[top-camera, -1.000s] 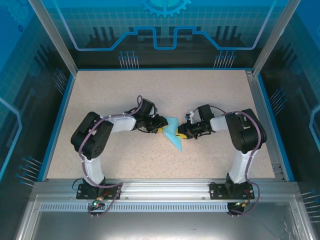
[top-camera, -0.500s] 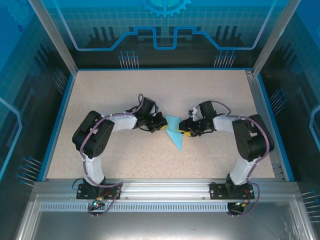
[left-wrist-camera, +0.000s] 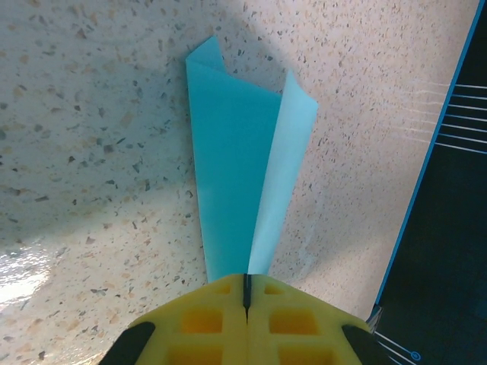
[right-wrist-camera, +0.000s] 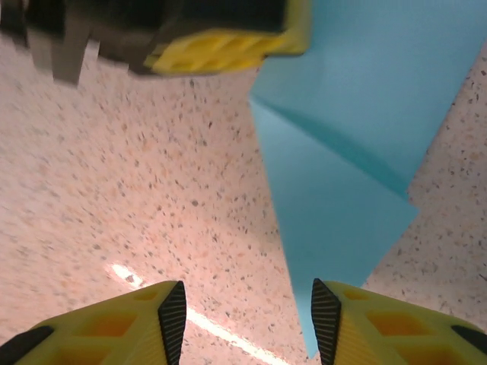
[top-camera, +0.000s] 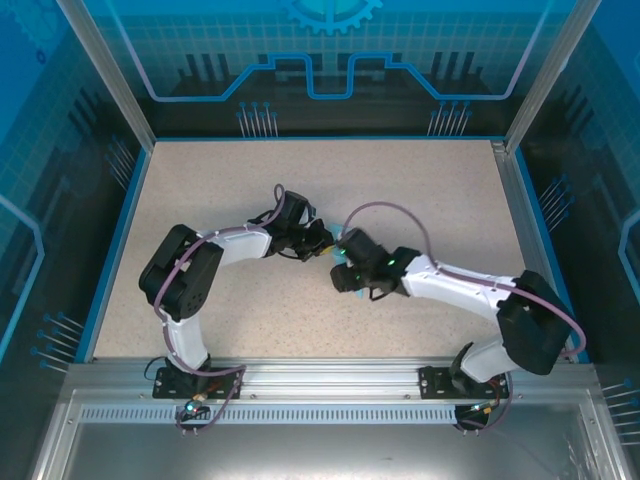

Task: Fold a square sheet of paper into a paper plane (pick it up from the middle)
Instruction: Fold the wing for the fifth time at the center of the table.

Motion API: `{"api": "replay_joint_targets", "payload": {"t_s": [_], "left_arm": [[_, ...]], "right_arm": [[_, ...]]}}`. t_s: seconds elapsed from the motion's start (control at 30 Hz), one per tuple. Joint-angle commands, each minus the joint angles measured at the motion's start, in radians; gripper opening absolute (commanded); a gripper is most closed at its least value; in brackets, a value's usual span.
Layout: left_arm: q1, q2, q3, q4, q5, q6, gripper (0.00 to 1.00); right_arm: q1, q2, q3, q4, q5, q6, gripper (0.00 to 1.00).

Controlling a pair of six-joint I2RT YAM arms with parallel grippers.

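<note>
Paper plane (left-wrist-camera: 236,175) sits clamped by its narrow end in your left gripper (left-wrist-camera: 246,293), likely as anchor; right gripper (right-wrist-camera: 247,312) hangs with jaws apart.

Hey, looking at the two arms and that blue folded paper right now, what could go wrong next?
The left gripper pinches only the narrow end of the light-blue folded paper plane, so a pull might slip or tear it. The open right gripper hangs close to the left one's yellow fingers; closing in could bump them or crumple the loose flap.
</note>
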Motion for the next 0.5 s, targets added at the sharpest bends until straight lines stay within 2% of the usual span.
{"api": "replay_joint_targets", "payload": {"t_s": [0.0, 0.3, 0.47], "left_arm": [[0.008, -0.032, -0.02, 0.013, 0.002, -0.016, 0.03], [0.014, -0.032, -0.015, 0.002, 0.008, -0.011, 0.03], [0.013, -0.036, -0.018, -0.003, 0.006, -0.007, 0.04]], "right_arm": [[0.08, 0.077, 0.049, -0.1, 0.306, 0.032, 0.49], [0.165, 0.288, 0.192, -0.222, 0.442, 0.057, 0.46], [0.175, 0.343, 0.228, -0.271, 0.484, 0.089, 0.41]]}}
